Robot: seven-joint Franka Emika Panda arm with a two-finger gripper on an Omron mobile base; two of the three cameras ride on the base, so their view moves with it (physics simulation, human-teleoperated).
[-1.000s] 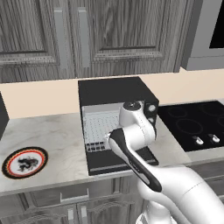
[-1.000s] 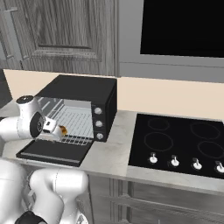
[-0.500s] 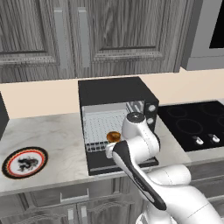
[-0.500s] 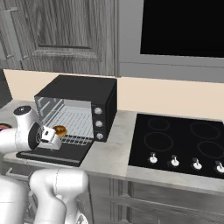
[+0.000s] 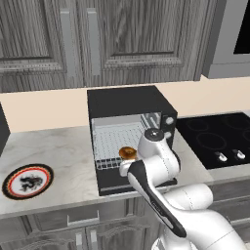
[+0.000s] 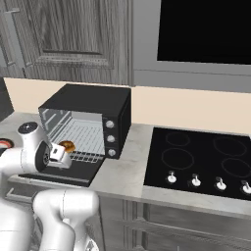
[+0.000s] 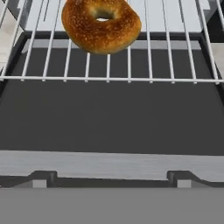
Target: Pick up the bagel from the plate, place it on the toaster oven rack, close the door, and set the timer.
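The bagel lies flat on the toaster oven rack, near its front edge, with nothing touching it. It also shows on the rack from the left base and from the right base. My gripper hovers just in front of the bagel over the lowered door, open and holding nothing. The door lies flat and open, its silver handle nearest the hand. The plate sits bare on the counter at the left.
The oven's knobs run down its right front panel. A black cooktop lies to the right of the oven. Grey cabinets hang above, and bare marble counter lies between plate and oven.
The hand has drawn back out of the oven toward the counter's front and dropped lower. The bagel, which was at the fingers a second ago, stays behind on the rack.
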